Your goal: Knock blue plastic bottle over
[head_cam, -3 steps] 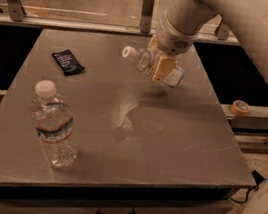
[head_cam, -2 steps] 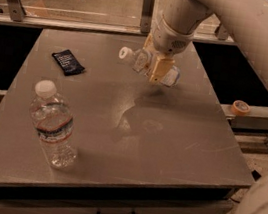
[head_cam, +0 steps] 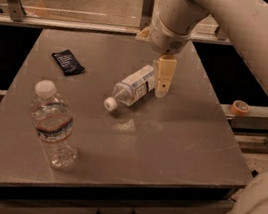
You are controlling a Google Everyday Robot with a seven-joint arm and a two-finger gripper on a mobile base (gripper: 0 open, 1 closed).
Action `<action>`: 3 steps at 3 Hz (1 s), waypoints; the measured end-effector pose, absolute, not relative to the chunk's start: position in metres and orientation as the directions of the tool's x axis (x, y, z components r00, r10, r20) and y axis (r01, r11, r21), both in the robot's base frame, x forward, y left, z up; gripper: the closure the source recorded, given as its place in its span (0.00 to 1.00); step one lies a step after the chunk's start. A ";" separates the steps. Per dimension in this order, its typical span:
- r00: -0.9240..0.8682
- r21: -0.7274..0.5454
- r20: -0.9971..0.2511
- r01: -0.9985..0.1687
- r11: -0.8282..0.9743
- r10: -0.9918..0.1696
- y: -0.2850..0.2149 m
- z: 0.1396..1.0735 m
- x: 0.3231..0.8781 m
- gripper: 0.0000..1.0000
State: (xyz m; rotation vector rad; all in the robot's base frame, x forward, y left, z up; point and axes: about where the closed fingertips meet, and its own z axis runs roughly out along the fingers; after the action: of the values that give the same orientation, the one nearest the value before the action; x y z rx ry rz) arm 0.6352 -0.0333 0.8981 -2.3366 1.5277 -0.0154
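- The slim bottle [head_cam: 135,85] is near the middle of the worktop [head_cam: 185,137], tipped onto its side. Its white cap points toward the near-left and its base points toward the far-right.
- The cap end sits low against the surface, with a reflection just beneath it. I cannot tell whether the base end rests flat or is propped a little.
- The claw [head_cam: 162,80] hangs from the arm right at the bottle's base end, touching it or just beside it. That position fits a push or a set-down at that end, which would explain the slant of the bottle.
- The claw is open and has released the bottle.
- The wider bottle [head_cam: 52,125] stands upright at the near-left, well apart from the slim one. It is not the target, and nothing is near it.
- A dark packet [head_cam: 67,62] lies flat toward the far-left, away from the claw.
- A roll of tape [head_cam: 239,106] sits off the worktop on the ledge to the right.
- With the slim bottle off its base, the knock-over looks done or nearly done. What remains is probably for the claw to draw away without dragging the bottle along.
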 end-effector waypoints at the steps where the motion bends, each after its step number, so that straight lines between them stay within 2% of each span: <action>1: 0.407 -0.299 -0.196 -0.891 -0.340 -0.892 -0.036 0.898 0.638 0.00; 2: 0.321 -0.340 -0.317 -0.917 -0.209 -0.893 -0.060 0.915 0.649 0.00; 3: 0.184 -0.425 -0.511 -0.903 0.061 -0.839 -0.121 0.965 0.663 0.00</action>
State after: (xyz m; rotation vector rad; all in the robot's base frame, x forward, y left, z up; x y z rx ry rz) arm 0.6631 -0.1213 0.9646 -1.7686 1.6476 0.1167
